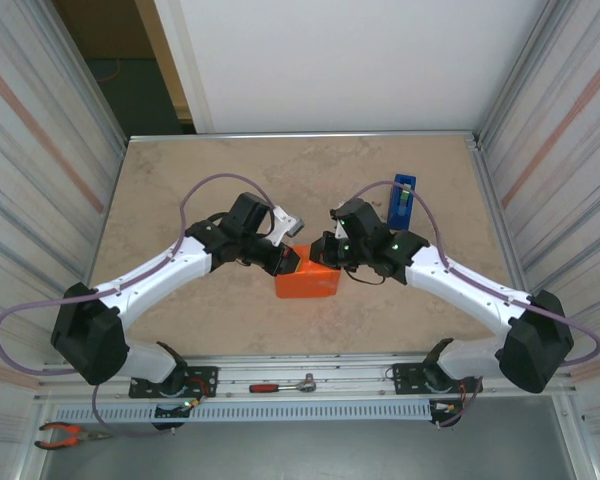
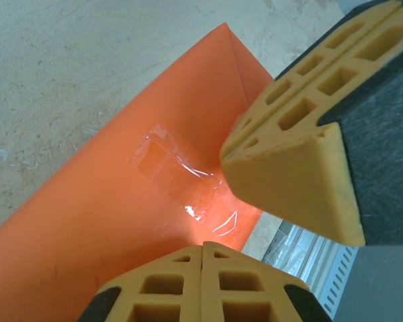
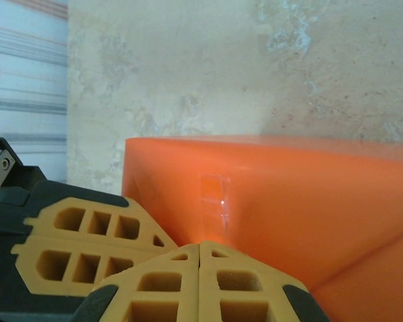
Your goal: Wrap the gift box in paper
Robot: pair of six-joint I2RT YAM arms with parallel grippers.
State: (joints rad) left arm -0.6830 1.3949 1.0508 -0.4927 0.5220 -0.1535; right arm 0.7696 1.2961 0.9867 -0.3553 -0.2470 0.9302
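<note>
The orange paper is folded into a parcel at the middle of the table, and the gift box is hidden inside it. My left gripper is shut, its tip resting against the paper just below a strip of clear tape. My right gripper is shut too, its tip against the paper under a taped seam. The two tips are close together over the parcel's top edge. In each wrist view the other arm's fingers show close by.
A blue tape dispenser stands on the table behind the right arm. A red-handled tool lies on the front rail and pliers at the near left. Ribbed walls enclose the table on both sides.
</note>
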